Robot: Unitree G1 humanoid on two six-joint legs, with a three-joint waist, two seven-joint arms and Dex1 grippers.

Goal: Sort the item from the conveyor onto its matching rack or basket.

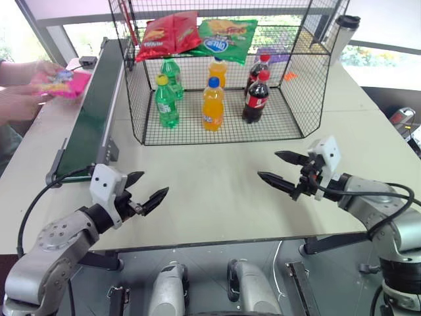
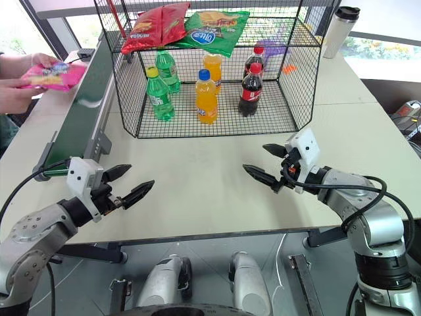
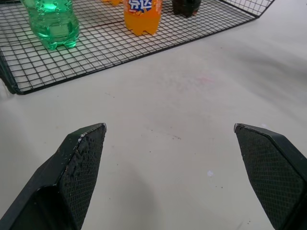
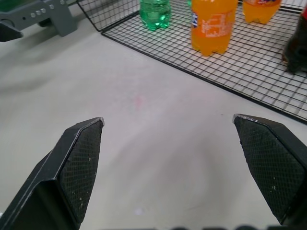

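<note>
Black wire-mesh cage (image 1: 299, 99) stands on the pale matte worktop (image 1: 217, 191), crisp bags on its upper shelf. Dark-green conveyor (image 1: 92, 115) runs along its left. Glossy magenta bag (image 1: 60, 83) is in a person's hands (image 1: 20, 92) beside the belt's far end, long axis crosswise, nearer the left end effector (image 1: 146, 191). Both it and the right end effector (image 1: 277, 168) hang spread, empty.

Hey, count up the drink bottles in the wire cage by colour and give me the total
Green bottles: 2
Orange bottles: 2
Dark cola bottles: 2
Total: 6 bottles, all upright on the grid floor of the wire cage.
</note>
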